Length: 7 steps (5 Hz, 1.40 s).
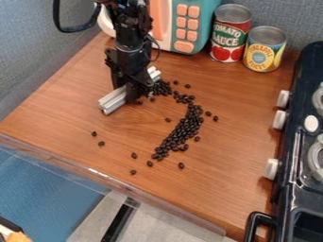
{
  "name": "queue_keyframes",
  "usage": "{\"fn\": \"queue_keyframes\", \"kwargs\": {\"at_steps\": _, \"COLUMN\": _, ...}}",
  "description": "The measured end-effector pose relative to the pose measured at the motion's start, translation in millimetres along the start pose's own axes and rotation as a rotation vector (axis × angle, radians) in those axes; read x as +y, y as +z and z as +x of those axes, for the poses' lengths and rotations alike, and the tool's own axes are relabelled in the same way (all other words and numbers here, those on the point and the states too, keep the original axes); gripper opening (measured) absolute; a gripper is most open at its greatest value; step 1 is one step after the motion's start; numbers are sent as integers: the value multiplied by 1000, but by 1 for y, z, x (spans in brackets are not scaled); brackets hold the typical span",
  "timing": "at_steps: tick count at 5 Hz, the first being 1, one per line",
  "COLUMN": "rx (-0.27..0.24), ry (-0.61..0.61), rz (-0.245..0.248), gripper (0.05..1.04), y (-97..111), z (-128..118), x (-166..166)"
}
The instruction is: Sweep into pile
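The beans (186, 127) are lying on the wooden surface (233, 175), mostly in a long, curved band that is running from just beside the end effector (133, 94) down toward the middle of the near edge. Its upper part is bunching beside the bar (113, 101), while its lower part is widening and then narrowing. A few beans are sitting apart: two are lying near each other on the left, several are scattering around the band's lower end, and others are resting along its right side. The end effector is pointing down and closing around the bar, which is lying slantwise at the surface, its two ends sticking out on either side. Behind, a teal toy microwave (216, 6) is standing beside the tomato can (231, 30), with the pineapple can (264, 48) just to its right. The black stove (287, 189) is occupying the right side, its white knobs (279, 119) facing the beans.
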<state>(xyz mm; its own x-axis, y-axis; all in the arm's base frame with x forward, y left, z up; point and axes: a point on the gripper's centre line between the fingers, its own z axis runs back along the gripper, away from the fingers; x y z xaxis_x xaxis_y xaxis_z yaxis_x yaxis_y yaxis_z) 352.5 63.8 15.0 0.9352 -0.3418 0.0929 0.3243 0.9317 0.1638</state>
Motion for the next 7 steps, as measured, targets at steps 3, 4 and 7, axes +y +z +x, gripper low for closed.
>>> {"fn": "queue_keyframes", "kwargs": {"at_steps": 3, "rx": -31, "ry": -66, "rz": 7, "gripper": 384, "y": 7, "z": -1, "x": -32}}
{"fn": "queue_keyframes", "kwargs": {"at_steps": 4, "rx": -31, "ry": -84, "rz": 1, "gripper": 384, "y": 8, "z": -2, "x": -44}}
{"fn": "queue_keyframes", "kwargs": {"at_steps": 7, "rx": -27, "ry": -105, "rz": -29, "gripper": 383, "y": 13, "z": -8, "x": -66}}
